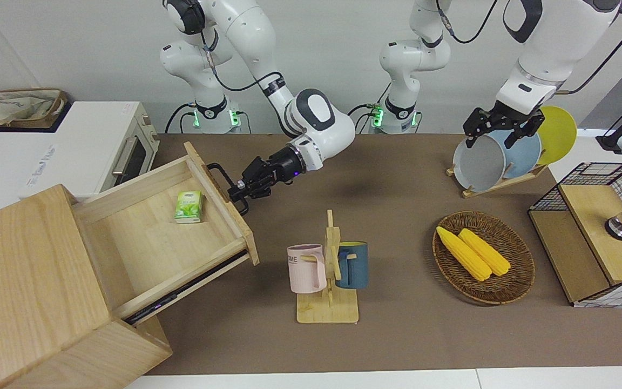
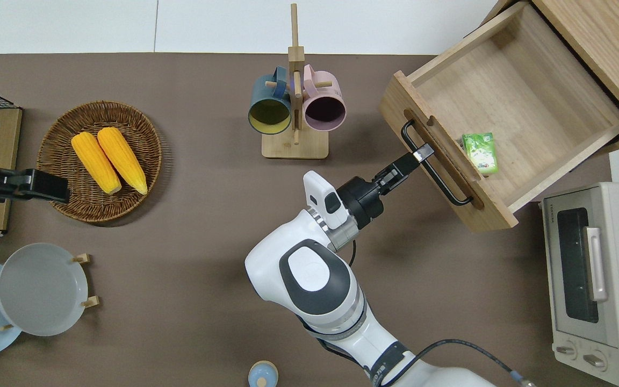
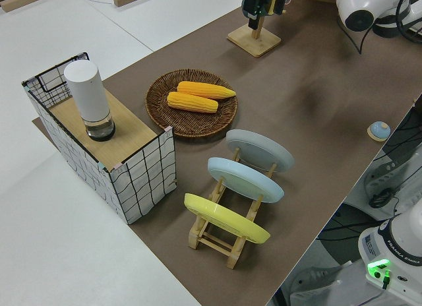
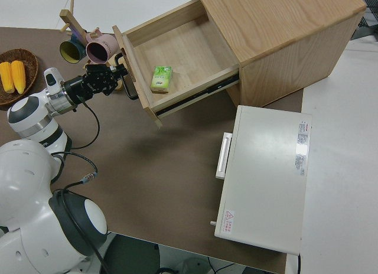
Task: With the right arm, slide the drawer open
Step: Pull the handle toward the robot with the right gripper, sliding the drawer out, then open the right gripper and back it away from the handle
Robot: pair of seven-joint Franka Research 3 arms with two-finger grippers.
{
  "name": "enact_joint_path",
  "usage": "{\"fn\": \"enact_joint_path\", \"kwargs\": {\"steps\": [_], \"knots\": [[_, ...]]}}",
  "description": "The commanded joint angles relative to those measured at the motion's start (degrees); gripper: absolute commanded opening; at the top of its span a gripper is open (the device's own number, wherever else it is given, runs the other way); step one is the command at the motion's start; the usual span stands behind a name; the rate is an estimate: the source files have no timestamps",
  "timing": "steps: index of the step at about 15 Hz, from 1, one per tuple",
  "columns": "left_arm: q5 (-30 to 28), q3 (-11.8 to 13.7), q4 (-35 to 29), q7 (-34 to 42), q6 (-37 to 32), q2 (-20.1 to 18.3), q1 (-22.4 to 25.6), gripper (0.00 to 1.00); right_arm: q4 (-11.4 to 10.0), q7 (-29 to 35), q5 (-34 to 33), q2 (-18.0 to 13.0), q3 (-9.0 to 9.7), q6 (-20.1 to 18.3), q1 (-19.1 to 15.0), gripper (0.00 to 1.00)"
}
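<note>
The light-wood drawer (image 1: 149,237) stands pulled far out of its cabinet (image 1: 25,292), toward the middle of the table. A small green packet (image 2: 480,153) lies inside it, close to the front panel. My right gripper (image 2: 422,153) reaches in level from the table's middle and is shut on the black bar handle (image 2: 444,183), gripping near the end farther from the robots. The front view shows the same grip, right gripper (image 1: 237,190) on the handle (image 1: 219,173). My left arm is parked, and its gripper (image 1: 497,132) is open.
A white toaster oven (image 2: 594,269) sits beside the cabinet, nearer to the robots. A mug rack (image 2: 294,107) with a blue and a pink mug stands close to the drawer's front. A corn basket (image 1: 482,256), a plate rack (image 1: 500,162) and a wire-mesh box (image 1: 597,232) fill the left arm's end.
</note>
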Motion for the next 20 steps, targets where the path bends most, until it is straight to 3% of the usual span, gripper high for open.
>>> {"fn": "enact_joint_path", "kwargs": {"steps": [1,4,9,17,20], "knots": [[1.02,0.01,0.58,-0.6,-1.03,-0.16,-0.3,0.99,1.87,0.63,2.6,0.32,-1.28,0.66,1.16,0.983],[1.02,0.01,0.58,-0.6,-1.03,-0.25,-0.39,0.99,1.79,4.86,2.7,0.32,-1.37,1.9,1.33,0.985],[1.02,0.01,0.58,-0.6,-1.03,-0.25,-0.39,0.99,1.96,4.69,3.05,0.23,-1.11,1.81,1.59,0.985],[1.02,0.01,0.49,-0.6,-1.03,-0.16,-0.39,0.99,17.32,4.25,27.1,-1.43,-0.58,1.81,4.67,0.985],[1.02,0.01,0.58,-0.6,-1.03,-0.25,-0.39,0.99,18.48,3.99,35.9,-5.29,-0.66,2.16,3.19,0.985]]}}
